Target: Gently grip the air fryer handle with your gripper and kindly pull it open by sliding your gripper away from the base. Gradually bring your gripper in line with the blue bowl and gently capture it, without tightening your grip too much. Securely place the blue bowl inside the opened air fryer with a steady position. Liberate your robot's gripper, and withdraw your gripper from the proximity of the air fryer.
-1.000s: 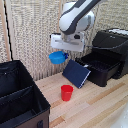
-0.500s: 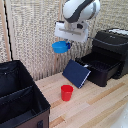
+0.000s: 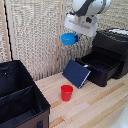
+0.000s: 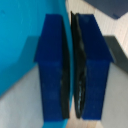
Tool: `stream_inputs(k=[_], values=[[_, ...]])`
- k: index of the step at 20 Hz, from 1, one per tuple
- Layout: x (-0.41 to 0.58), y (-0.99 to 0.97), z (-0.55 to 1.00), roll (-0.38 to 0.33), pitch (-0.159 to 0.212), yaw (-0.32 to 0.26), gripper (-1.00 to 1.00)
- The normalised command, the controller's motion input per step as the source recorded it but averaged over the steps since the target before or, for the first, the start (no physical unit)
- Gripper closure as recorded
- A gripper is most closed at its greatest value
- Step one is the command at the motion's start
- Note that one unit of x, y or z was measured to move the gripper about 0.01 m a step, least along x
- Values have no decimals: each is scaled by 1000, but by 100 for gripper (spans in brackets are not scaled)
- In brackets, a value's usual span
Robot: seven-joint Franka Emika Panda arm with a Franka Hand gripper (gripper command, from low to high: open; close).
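Note:
My gripper (image 3: 75, 33) hangs high above the table, shut on the rim of the blue bowl (image 3: 69, 38), which dangles below it in mid-air. In the wrist view the two dark blue fingers (image 4: 52, 70) pinch the thin bowl wall, and the light-blue bowl (image 4: 20, 40) fills one side. The black air fryer (image 3: 114, 45) stands at the exterior view's right with its drawer (image 3: 100, 67) pulled out and open on top. The bowl is above and to the exterior view's left of the drawer. I cannot make out the air fryer handle; it is hidden behind a leaning panel.
A dark blue flat panel (image 3: 76, 73) leans against the drawer's front. A red cup (image 3: 66, 92) stands on the wooden table in front of it. A black fabric compartmented bin (image 3: 20, 97) fills the exterior view's lower left. A slatted screen backs the scene.
The gripper has risen with the blue bowl and shifted toward the exterior view's right, closer to the air fryer. Nothing else has moved.

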Motion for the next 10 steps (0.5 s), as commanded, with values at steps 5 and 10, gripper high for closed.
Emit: stream_inputs(k=[5, 10], values=[[-11, -758, 0, 0, -43, -162, 100], [-103, -801, 0, 0, 6, -149, 100]])
